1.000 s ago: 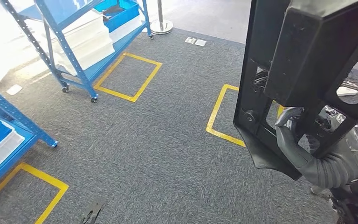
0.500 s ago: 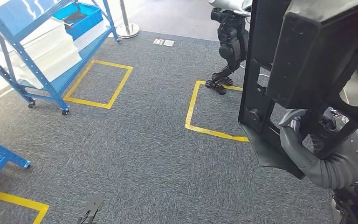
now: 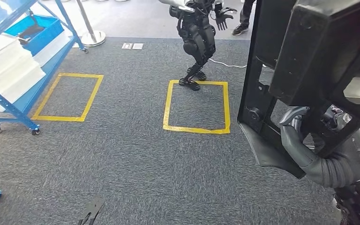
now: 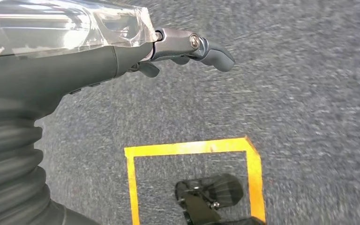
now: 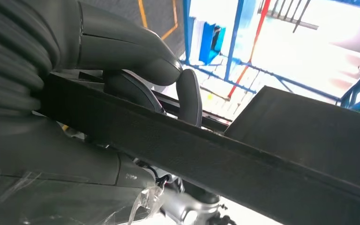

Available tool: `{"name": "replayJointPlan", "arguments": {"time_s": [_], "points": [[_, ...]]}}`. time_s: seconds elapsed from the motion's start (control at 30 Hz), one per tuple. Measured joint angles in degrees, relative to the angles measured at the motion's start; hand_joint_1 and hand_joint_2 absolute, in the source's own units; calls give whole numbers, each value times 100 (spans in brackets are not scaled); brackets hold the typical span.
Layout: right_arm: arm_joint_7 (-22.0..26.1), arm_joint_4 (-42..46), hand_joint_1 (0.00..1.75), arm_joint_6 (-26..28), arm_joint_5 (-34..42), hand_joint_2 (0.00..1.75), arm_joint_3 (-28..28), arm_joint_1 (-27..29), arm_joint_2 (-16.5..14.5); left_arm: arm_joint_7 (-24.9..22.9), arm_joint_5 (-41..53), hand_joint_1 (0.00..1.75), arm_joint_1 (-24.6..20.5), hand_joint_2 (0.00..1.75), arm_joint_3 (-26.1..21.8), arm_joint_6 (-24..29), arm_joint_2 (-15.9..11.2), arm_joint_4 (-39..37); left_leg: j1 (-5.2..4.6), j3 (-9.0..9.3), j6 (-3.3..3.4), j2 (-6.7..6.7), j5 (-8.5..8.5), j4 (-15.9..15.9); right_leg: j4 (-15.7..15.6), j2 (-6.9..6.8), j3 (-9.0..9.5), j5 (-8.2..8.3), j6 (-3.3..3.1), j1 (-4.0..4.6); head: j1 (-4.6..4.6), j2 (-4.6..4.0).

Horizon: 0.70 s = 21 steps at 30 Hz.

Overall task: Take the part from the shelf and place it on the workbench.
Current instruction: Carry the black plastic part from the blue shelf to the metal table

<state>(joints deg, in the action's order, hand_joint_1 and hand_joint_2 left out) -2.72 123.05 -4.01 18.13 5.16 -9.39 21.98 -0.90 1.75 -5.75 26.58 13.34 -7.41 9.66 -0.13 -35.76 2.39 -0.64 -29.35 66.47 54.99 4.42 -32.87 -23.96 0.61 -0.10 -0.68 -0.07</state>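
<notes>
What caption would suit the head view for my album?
Right hand carries a large black part over grey carpet, another robot standing ahead.

High head view; close, turned wrist views.

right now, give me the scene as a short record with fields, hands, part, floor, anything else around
right hand: right hand grips the black part, carried upright at the robot's right
left hand: left hand holds nothing, fingers close together, above the carpet
floor: grey carpet with yellow tape squares
shelf: blue shelf at left, with white trays and a blue bin
other: another humanoid robot stands at the far edge of one square
workbench: cannot tell
</notes>
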Motion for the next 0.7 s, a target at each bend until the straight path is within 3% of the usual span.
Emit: {"name": "replayJointPlan", "arguments": {"time_s": [0.07, 0.1, 0.13, 0.2, 0.27, 0.33, 0.4, 0.43, 0.47, 0.53, 0.57, 0.63, 0.7], "points": [[1, -1, 175, -1, 1, 175, 0, -28, -10, 1, 0, 0, -11, 175, 1, 1, -10, 0, -51, 394, 98, -241, 358, -879, 1, 137, -7, 13, 10, 6, 0, 0], [1, -2, 175, -2, 2, 175, 0, -35, -14, 2, 0, 0, -15, 175, 1, 3, -17, 0, -69, 496, 118, -308, 429, -1109, 3, 200, -23, 24, 24, 3, 0, 0], [1, -2, 175, -1, 2, 175, 0, -36, -17, 2, 0, 0, -19, 175, 0, 4, -24, 0, -80, 532, 121, -314, 439, -1197, 4, 261, -45, 35, 42, -2, 0, 0], [2, -2, 175, 0, 2, 175, 2, -38, -19, 3, 0, 0, -34, 175, -2, 7, -28, 0, -71, 544, 109, -177, 470, -1240, 29, 336, -94, 43, 78, -16, 1, 0], [3, -2, 175, 1, 3, 175, 4, -46, -17, 4, -1, 0, -53, 175, -2, 5, -26, 1, -43, 559, 120, -42, 509, -1296, 304, 110, -235, -140, 111, 4, 6, 0], [4, -3, 175, 1, 3, 175, 4, -52, -21, 5, -2, 0, -47, 175, -1, 3, -23, 1, -33, 561, 135, 100, 521, -1317, 1032, -231, -576, -546, 162, 9, 11, 0], [4, -4, 175, 1, 3, 175, 4, -52, -30, 5, -2, 0, -29, 175, -2, 3, -23, 0, -22, 551, 136, 249, 515, -1316, 1734, -355, -903, -816, 230, -42, 13, 0], [3, -4, 175, 1, 3, 175, 4, -51, -34, 5, -1, 0, -25, 175, -2, 3, -23, 0, -8, 549, 128, 317, 510, -1313, 1817, -379, -935, -803, 265, -73, 13, 0], [3, -4, 175, 1, 3, 175, 4, -51, -35, 5, -1, 0, -24, 175, -2, 3, -23, 0, 13, 553, 110, 381, 500, -1309, 1628, -412, -825, -677, 304, -108, 13, 0], [3, -4, 175, 1, 3, 175, 4, -52, -37, 5, -1, 0, -27, 175, -1, 3, -22, 0, 40, 567, 38, 490, 455, -1267, 785, -615, -364, -323, 401, -168, 14, 0], [3, -6, 175, 1, 3, 175, 4, -55, -39, 4, -1, 0, -28, 175, 0, 3, -32, 0, 39, 569, -12, 533, 421, -1231, 413, -714, -164, -197, 416, -185, 16, 0], [3, -7, 175, 1, 3, 175, 4, -55, -45, 4, -1, 0, -28, 175, 2, 4, -51, 0, 19, 574, -89, 611, 376, -1180, 124, -787, -34, -135, 359, -183, 9, 0], [4, -7, 175, 1, 3, 175, 4, -55, -51, 3, -1, 0, -29, 175, 1, 5, -66, 0, 33, 585, -121, 690, 368, -1176, 142, -657, -69, -122, 255, -166, -4, 0]]}}
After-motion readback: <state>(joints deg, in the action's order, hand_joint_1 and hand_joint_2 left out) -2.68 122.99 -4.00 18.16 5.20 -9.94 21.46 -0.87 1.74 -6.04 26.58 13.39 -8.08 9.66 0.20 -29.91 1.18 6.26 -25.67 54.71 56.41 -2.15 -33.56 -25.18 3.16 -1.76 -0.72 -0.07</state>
